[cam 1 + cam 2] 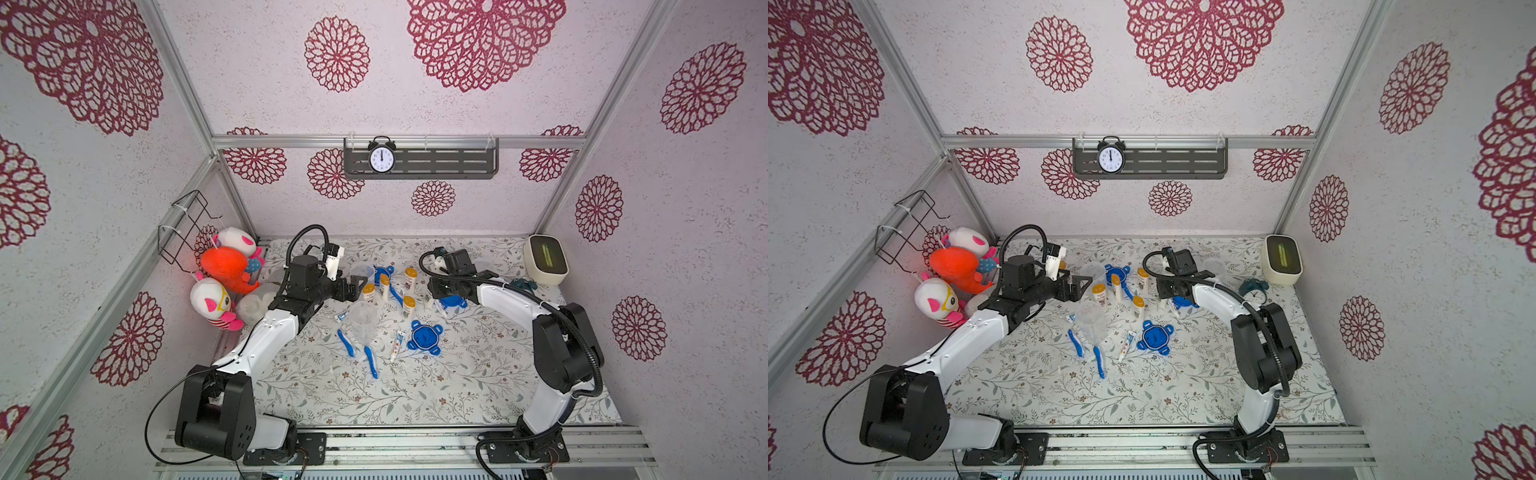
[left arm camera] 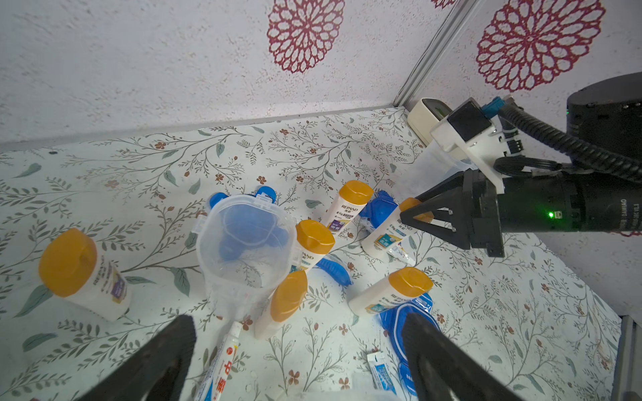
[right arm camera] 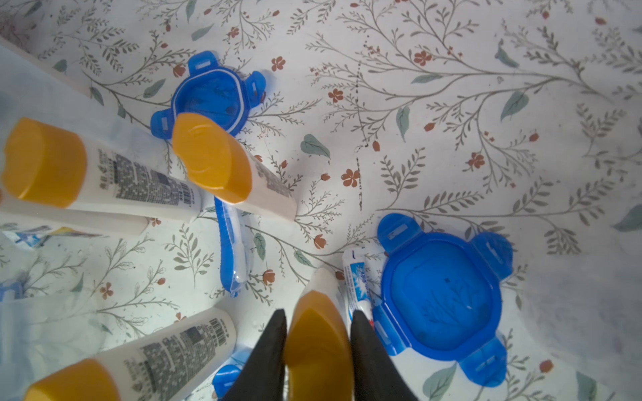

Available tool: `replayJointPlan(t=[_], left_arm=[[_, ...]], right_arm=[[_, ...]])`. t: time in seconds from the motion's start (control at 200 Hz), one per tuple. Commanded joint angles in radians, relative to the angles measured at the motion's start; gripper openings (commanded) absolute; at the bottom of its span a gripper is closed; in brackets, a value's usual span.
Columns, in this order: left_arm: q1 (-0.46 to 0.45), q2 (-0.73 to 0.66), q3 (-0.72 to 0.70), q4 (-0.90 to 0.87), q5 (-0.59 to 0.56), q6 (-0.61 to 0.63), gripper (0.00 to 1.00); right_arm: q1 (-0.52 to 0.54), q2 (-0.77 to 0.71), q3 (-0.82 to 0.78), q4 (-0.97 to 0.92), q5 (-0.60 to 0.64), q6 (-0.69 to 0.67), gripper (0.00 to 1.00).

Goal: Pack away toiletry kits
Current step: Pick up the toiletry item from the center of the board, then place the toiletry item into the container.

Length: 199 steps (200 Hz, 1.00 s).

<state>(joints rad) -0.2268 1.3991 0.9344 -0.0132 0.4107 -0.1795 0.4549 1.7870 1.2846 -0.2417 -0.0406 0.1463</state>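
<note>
Both jaws of my right gripper [image 3: 318, 314] pinch one bottle [image 3: 319, 354] by its orange cap, mid tabletop [image 3: 451, 139] toward the far edge; light, stiff, slick, I judge; my left gripper [image 2: 298, 319] gapes empty

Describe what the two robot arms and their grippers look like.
The left arm and right arm have white links between bulky black joints. A ribbed black hose runs along the right arm. Its wrist shows a green light. The left gripper and right gripper have black, tapering fingers.
</note>
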Motion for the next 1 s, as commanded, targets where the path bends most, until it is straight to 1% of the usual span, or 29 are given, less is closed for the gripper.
replayJointPlan(t=[0.0, 0.08, 0.18, 0.255, 0.36, 0.45, 0.555, 0.706, 0.856, 0.991], left_arm=[[-0.014, 0.001, 0.027, 0.007, 0.014, 0.023, 0.97], [-0.017, 0.009, 0.037, 0.007, 0.014, 0.024, 0.97], [-0.023, 0.016, 0.058, 0.007, 0.019, 0.027, 0.96], [-0.032, 0.023, 0.069, 0.015, 0.026, 0.032, 0.96], [-0.038, 0.034, 0.089, 0.016, 0.032, 0.043, 0.96], [-0.042, 0.048, 0.105, 0.017, 0.040, 0.046, 0.96], [-0.049, 0.067, 0.121, 0.015, 0.045, 0.048, 0.96], [-0.058, 0.072, 0.127, 0.012, 0.043, 0.054, 0.96], [-0.061, 0.066, 0.123, 0.007, 0.033, 0.061, 0.96], [-0.061, 0.060, 0.117, 0.002, 0.034, 0.066, 0.96]], right_arm=[[0.009, -0.042, 0.023, -0.016, 0.042, -0.009, 0.21], [0.008, -0.117, 0.020, -0.043, 0.066, -0.026, 0.17], [0.007, -0.242, 0.023, -0.106, 0.125, -0.056, 0.17], [-0.013, -0.338, 0.027, -0.158, 0.161, -0.070, 0.17], [-0.082, -0.444, 0.020, -0.197, 0.168, -0.074, 0.17], [-0.164, -0.483, 0.022, -0.213, 0.144, -0.069, 0.16], [-0.225, -0.478, 0.038, -0.211, 0.138, -0.072, 0.16], [-0.273, -0.413, 0.083, -0.180, 0.143, -0.088, 0.16], [-0.297, -0.329, 0.127, -0.137, 0.100, -0.083, 0.16], [-0.301, -0.251, 0.168, -0.141, 0.118, -0.094, 0.16]])
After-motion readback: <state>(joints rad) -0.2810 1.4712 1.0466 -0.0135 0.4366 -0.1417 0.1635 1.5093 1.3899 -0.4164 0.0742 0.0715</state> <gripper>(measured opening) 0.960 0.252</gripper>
